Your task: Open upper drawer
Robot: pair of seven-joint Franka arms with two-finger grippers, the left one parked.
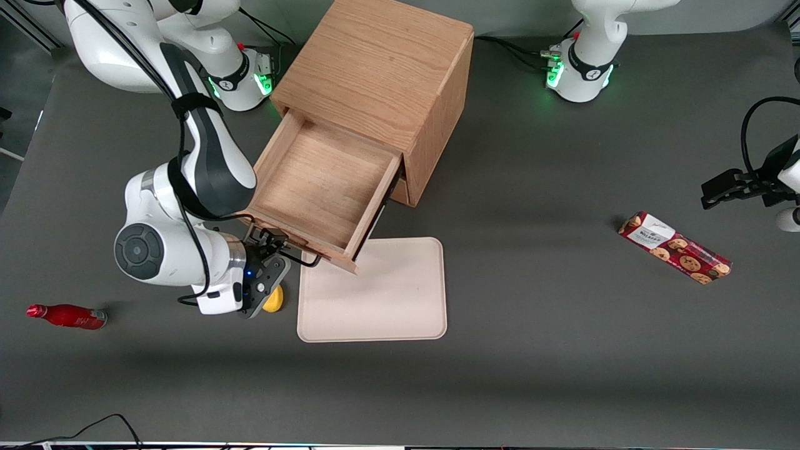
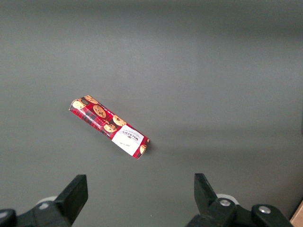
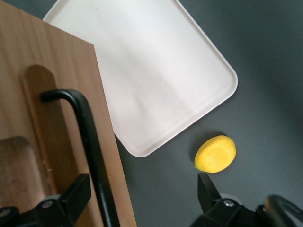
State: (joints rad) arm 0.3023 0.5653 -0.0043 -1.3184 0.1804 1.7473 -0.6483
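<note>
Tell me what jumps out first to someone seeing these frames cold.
The oak cabinet mid-table, its upper drawer pulled far out and bare inside, overhanging the pale tray. The gripper sits at the drawer's black handle, fingers spread, with a yellow lemon on the mat beside the tray. A red cookie pack lies toward the parked arm's end, a red bottle toward the working arm's.

A cream tray (image 1: 400, 294) lies flat on the dark grey table (image 1: 562, 362), nearer the front camera than the oak cabinet (image 1: 381, 75). A yellow lemon (image 3: 215, 153) sits just beside the tray. A red bottle (image 1: 65, 315) lies on its side toward the working arm's end of the table. A red cookie box (image 1: 675, 247) lies toward the parked arm's end.
</note>
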